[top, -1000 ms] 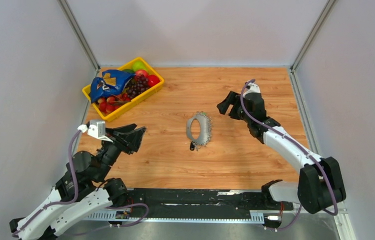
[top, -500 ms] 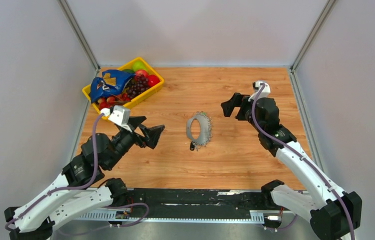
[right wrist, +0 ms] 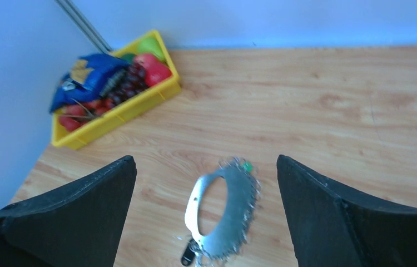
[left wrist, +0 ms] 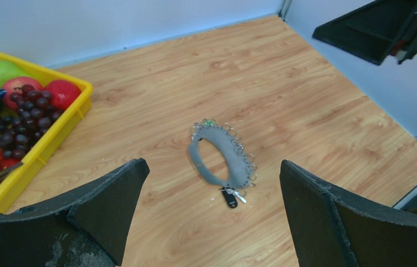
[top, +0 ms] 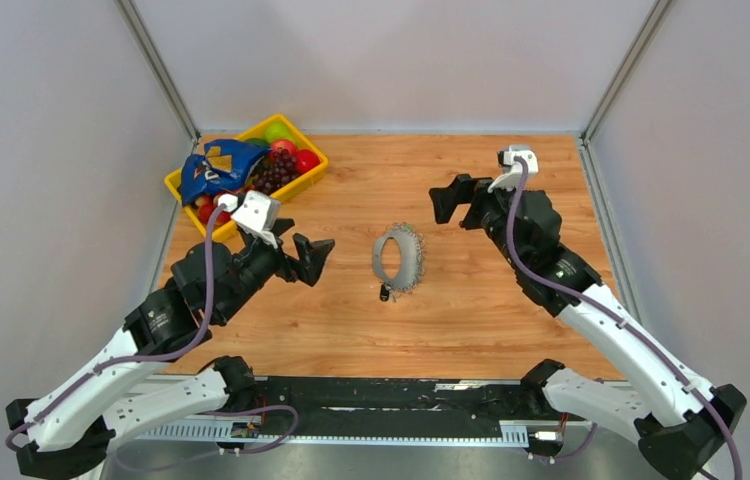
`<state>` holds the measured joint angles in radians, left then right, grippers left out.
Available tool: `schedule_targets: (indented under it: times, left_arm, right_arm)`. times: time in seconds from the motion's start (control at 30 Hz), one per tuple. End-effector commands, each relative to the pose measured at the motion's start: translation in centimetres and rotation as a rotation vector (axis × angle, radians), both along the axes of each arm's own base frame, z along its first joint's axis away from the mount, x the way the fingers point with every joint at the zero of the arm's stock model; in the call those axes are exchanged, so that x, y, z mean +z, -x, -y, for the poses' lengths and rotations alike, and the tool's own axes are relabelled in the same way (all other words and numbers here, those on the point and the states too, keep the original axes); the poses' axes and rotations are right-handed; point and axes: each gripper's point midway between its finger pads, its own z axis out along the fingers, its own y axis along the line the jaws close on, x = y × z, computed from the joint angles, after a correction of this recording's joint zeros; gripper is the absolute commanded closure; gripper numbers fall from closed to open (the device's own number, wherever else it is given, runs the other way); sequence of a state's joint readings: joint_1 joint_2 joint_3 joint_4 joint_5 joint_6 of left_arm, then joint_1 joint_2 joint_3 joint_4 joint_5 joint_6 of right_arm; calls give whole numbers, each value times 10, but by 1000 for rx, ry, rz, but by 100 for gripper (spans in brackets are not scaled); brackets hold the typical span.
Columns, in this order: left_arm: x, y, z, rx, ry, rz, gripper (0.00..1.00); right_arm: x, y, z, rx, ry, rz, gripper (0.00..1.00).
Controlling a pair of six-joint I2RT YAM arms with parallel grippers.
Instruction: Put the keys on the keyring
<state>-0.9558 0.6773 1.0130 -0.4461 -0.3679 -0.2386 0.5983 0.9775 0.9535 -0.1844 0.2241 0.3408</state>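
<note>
The keyring (top: 398, 258) is a grey band loop edged with small silvery rings, lying mid-table; it also shows in the left wrist view (left wrist: 220, 156) and the right wrist view (right wrist: 226, 206). Of the keys, a tiny green piece (left wrist: 209, 122) (right wrist: 246, 166) sits at its far end. A black fob with a small silver key (left wrist: 229, 197) (top: 384, 293) lies at its near end. My left gripper (top: 301, 245) (left wrist: 213, 167) hovers left of the ring, open and empty. My right gripper (top: 459, 205) (right wrist: 204, 161) hovers to its far right, open and empty.
A yellow basket (top: 286, 192) (left wrist: 56, 139) (right wrist: 117, 114) with fruit, grapes and a blue bag stands at the back left. Grey walls close off the left, back and right sides of the wooden table (top: 511, 300).
Both grippers opened wider. The left arm swung up and right toward the keyring. The right arm lifted and turned its jaws toward the ring. The keyring has not moved.
</note>
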Motion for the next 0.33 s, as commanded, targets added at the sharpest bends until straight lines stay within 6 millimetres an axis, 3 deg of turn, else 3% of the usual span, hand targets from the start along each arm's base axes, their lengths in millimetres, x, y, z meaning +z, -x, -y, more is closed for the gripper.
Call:
schedule_targets:
  times: [0.0,0.13,0.23,0.3]
  left_arm:
    - [26,1,-15,28,-17,70,0]
    - [41,4,-21,27,-4,105,0]
    - [45,5,-22,22,-5,116,0]
    - [45,5,-21,17,-11,120,0]
  right_arm:
    - [92,19,-4,12,-52,213,0]
    - [120,37,-24,92,-59,270,0]
    - [123,50,-46,197,-39,286,0]
    - [125,51,-47,183,-45,285,0]
